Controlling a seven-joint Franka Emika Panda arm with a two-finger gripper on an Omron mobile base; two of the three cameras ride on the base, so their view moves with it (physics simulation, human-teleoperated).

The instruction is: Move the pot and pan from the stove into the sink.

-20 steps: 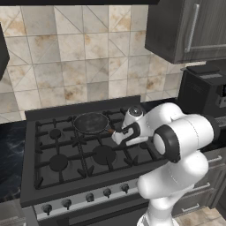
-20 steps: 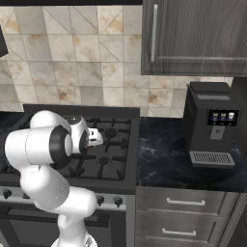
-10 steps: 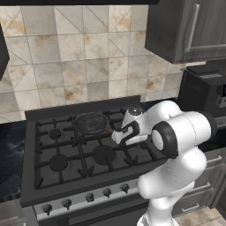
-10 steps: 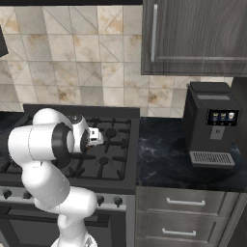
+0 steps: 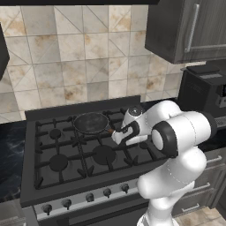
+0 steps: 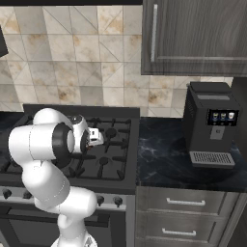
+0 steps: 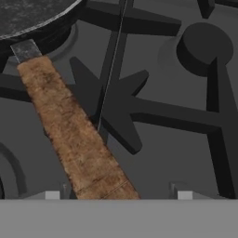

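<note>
Left base view: pan on the stove's back grate, my gripper just right of it. Hand view adds the brown handle running down between my fingertips, spread wide and holding nothing.

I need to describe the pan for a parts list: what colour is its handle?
Brown, with a rough wood-like grain; the handle shows best in the hand view.

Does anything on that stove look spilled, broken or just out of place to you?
Nothing stands out. The pan sits level on a rear burner of the stove, its brown handle lying across the grates toward the tool. No spills or damage are visible.
</note>
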